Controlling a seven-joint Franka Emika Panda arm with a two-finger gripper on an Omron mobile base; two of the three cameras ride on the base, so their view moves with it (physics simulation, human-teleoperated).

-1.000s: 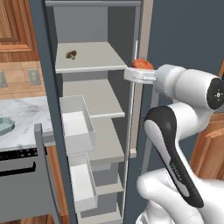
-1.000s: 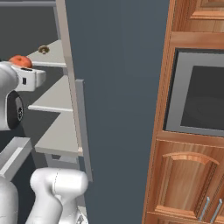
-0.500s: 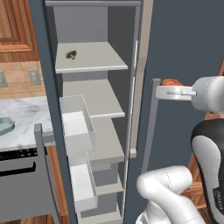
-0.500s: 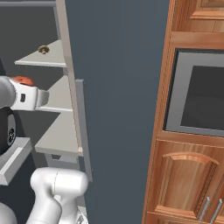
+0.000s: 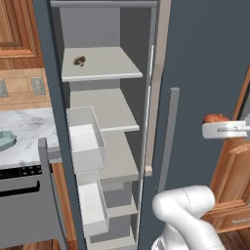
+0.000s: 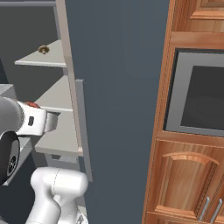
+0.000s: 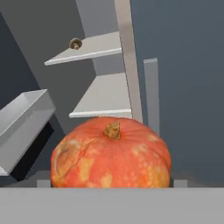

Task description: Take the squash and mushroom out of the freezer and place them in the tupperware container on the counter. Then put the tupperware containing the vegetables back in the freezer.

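Note:
The orange-red squash point(image 7: 111, 153) sits large between my gripper's fingers, stem up, and my gripper point(image 7: 111, 184) is shut on it. From the left base view the squash point(image 5: 215, 118) and gripper point(image 5: 210, 128) hang at the far right, in front of the freezer's shut dark door point(image 5: 205, 58), well clear of the shelves. The red squash point(image 6: 31, 105) peeks over the hand in the right base view. The tiny brown mushroom point(image 5: 79, 60) point(image 6: 43, 49) point(image 7: 75, 43) lies on the freezer's top shelf point(image 5: 105, 68). The teal tupperware container point(image 5: 5, 139) rests on the marble counter point(image 5: 27, 124) at far left.
White door bins point(image 5: 85, 139) stick out on the open freezer door at left. A tall grey handle point(image 5: 171, 132) runs down the shut door. Beside the freezer on the right stand wooden cabinets point(image 6: 183, 183) holding a built-in oven point(image 6: 201, 96). A grey appliance front point(image 5: 24, 205) sits under the counter.
The arm has swung right and down from the freezer opening, carrying the squash in front of the shut door. The mushroom and tupperware have not moved.

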